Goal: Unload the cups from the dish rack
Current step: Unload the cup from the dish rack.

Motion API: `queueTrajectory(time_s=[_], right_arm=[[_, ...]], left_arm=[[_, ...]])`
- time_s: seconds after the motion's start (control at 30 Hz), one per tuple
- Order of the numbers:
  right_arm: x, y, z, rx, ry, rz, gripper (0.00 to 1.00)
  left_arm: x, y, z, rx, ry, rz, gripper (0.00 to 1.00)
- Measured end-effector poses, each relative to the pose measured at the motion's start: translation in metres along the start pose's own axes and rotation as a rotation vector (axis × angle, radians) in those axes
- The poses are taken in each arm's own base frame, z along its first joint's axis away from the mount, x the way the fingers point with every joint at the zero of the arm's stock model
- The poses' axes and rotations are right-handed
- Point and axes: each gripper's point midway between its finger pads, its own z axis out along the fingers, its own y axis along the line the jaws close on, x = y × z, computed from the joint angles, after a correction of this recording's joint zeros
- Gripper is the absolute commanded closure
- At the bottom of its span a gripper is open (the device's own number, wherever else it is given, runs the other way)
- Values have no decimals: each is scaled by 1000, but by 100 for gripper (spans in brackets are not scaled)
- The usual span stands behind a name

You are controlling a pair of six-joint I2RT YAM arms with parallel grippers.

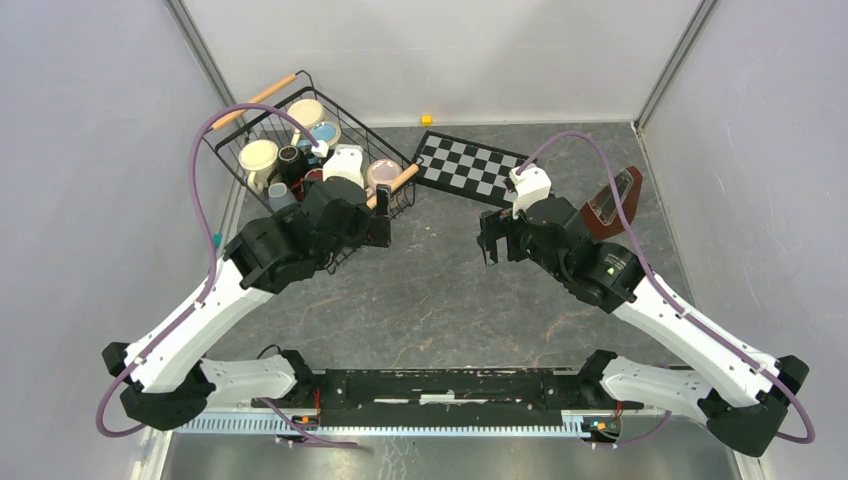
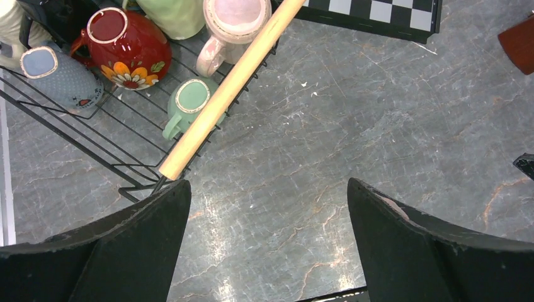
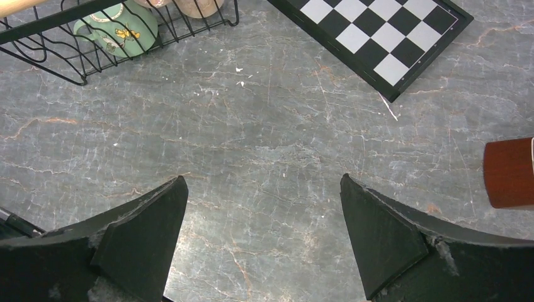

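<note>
Black wire and pale wood fill the upper left of my left wrist view. The dish rack (image 2: 135, 135) stands at the far left of the grey stone-patterned table (image 1: 440, 290). Its near wooden handle (image 2: 227, 94) runs diagonally just ahead of my left gripper (image 2: 266, 189).

That gripper is spread as wide as it goes and holds nothing, with only bare table between its fingers (image 2: 126, 251). The lower end of the handle lies right by my left fingertip. It seems just clear of it, though from this angle I cannot be sure.

The cups are all in the rack. A small green cup (image 2: 189, 100) lies against the handle, with a red flowered cup (image 2: 126, 47), a grey-blue cup (image 2: 60, 75) and a pink cup (image 2: 230, 22) beside it. From above, a cream cup (image 1: 258, 155) shows further back. My left arm (image 1: 290, 245) covers the rack's near corner.

My right gripper (image 3: 262, 182) is also fully spread and empty, touching nothing. It hangs over open table, well apart from the rack. The checkered board (image 3: 378, 34) lies ahead of it, and a brown metronome (image 3: 510, 173) stands to its right.
</note>
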Motion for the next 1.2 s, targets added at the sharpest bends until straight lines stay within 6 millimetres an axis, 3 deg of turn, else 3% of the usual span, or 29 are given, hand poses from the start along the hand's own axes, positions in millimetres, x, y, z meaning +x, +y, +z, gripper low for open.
queueTrajectory(time_s=[0.23,0.6,0.87,1.2], right_arm=[[3,-1,1,0,2,-7,2],[2,-1,-3,-5,-9,-7,2],[2,1,-5,-22,-13,-8,2],[6,1,-6,-29,2,-12,2]], left_arm=[[-3,3,1,-26,-6,-2,0],[-28,11,15,-139,-26,-101,0],[-55,62,51,-341,-37,-257,0],[-70,98,114,-483,-4,-359,0]])
